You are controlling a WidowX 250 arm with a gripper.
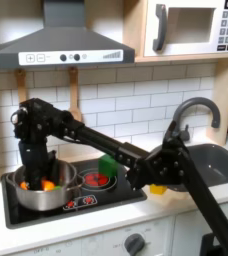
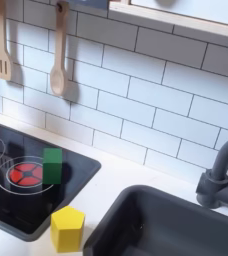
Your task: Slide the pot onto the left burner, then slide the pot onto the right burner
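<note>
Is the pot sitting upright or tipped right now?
Upright: in the first exterior view the pot sits flat on the cooktop, rim level, orange pieces inside.

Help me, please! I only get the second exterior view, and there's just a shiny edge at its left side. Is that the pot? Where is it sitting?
Observer: Yes. In the first exterior view the whole pot sits at the left end of the cooktop, beside the right burner.
Operator: Where is the arm?
Observer: It reaches in from the first exterior view's right, across the cooktop. The gripper is down at the pot's back-left rim. I cannot tell whether the fingers are open.
Operator: Is anything in the pot?
Observer: Yes, orange pieces lie inside.
</note>
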